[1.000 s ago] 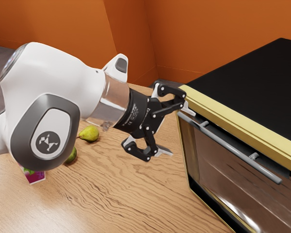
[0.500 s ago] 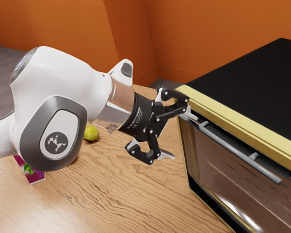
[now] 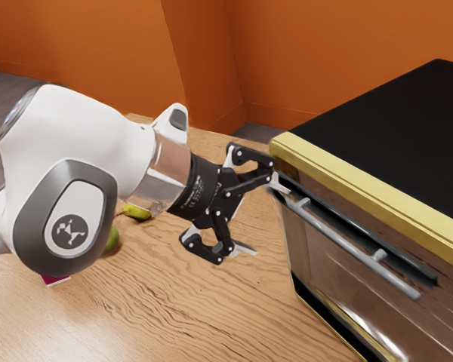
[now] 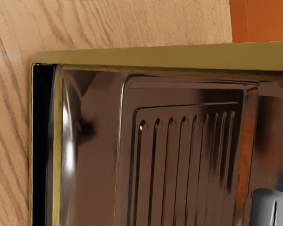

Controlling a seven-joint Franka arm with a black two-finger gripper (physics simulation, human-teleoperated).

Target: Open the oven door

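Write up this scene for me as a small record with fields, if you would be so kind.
door: slightly open, its top edge tipped out from the oven's gold frame
handle: gray bar across the upper part of the door
gripper: open, one finger at the handle's end nearer the arm
fruit: two green pieces, partly hidden by the arm
table: wood
walls: orange
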